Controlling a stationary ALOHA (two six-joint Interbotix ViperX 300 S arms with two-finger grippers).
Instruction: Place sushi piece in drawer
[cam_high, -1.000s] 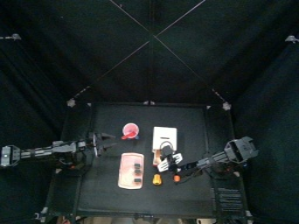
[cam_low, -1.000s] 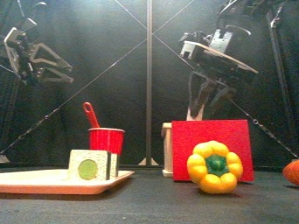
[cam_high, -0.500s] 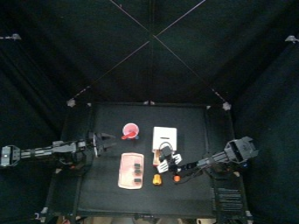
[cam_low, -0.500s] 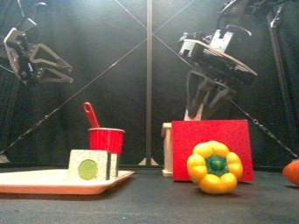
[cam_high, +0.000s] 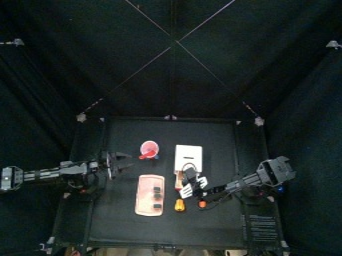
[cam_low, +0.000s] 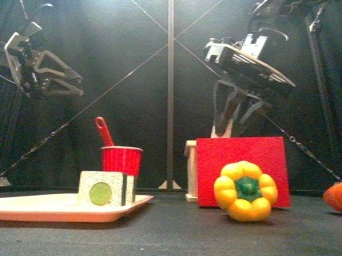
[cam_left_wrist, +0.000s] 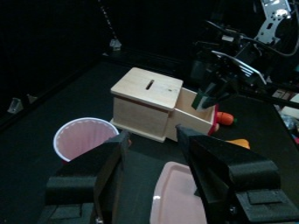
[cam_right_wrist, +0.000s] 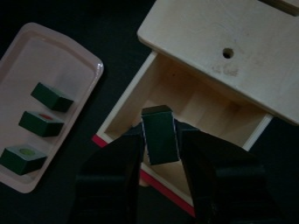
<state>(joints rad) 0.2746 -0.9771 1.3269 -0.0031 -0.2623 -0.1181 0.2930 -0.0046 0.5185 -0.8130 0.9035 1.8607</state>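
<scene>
My right gripper (cam_right_wrist: 158, 149) is shut on a small dark sushi piece (cam_right_wrist: 158, 129) and holds it just above the open drawer (cam_right_wrist: 212, 112). This drawer has a red front and is pulled out of the cream wooden box (cam_right_wrist: 228, 35). In the top view the right gripper (cam_high: 191, 178) is over the open drawer. The red drawer front (cam_low: 241, 168) faces the front camera. A salmon-pink tray (cam_right_wrist: 73, 48) beside the box holds three more sushi pieces (cam_right_wrist: 52, 96). My left gripper (cam_left_wrist: 162, 150) is open and empty, resting near the pink cup (cam_left_wrist: 84, 138).
A yellow pepper (cam_low: 245, 190) and a carrot (cam_low: 334, 196) stand at the table's front. A red cup with a spoon (cam_low: 120, 158) stands behind the tray (cam_low: 54, 208).
The right arm has shifted very slightly with the sushi piece still held. The left arm has not moved.
</scene>
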